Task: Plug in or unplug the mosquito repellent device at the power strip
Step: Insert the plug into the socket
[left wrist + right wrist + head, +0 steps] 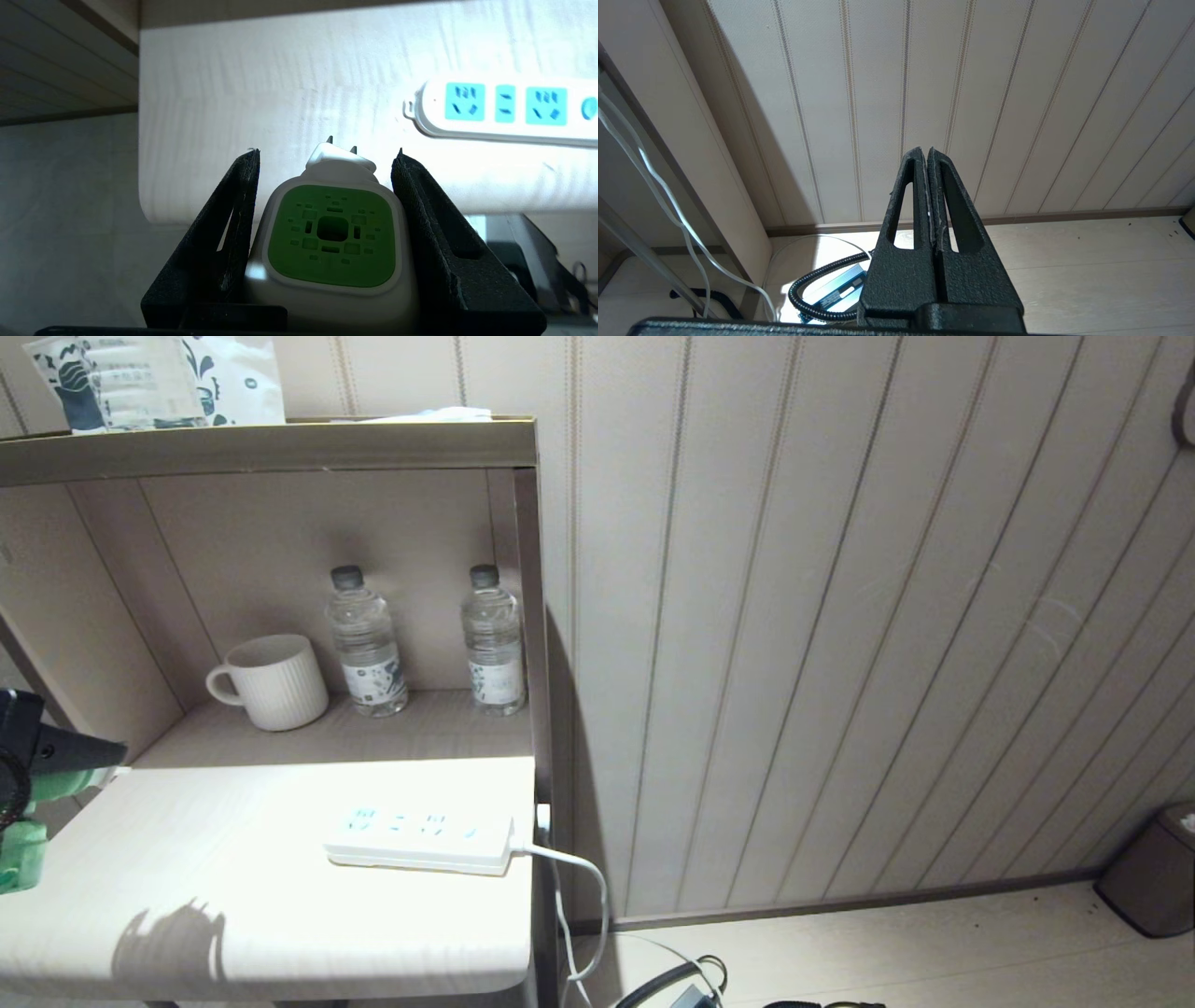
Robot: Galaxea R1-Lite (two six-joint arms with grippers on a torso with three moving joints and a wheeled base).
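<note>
Mosquito repellent device, clamped between the two fingers of the left gripper, its prongs pointing out past the fingertips toward the tabletop. The body looks light, rigid and smooth; a hold across its flat white sides, as here, probably resists twisting, while the thin prongs could bend if pushed in askew. Power strip lies beyond the fingertips and off to one side, well apart, sockets empty. Right gripper hangs beside the wall, fingers pressed together.
</note>
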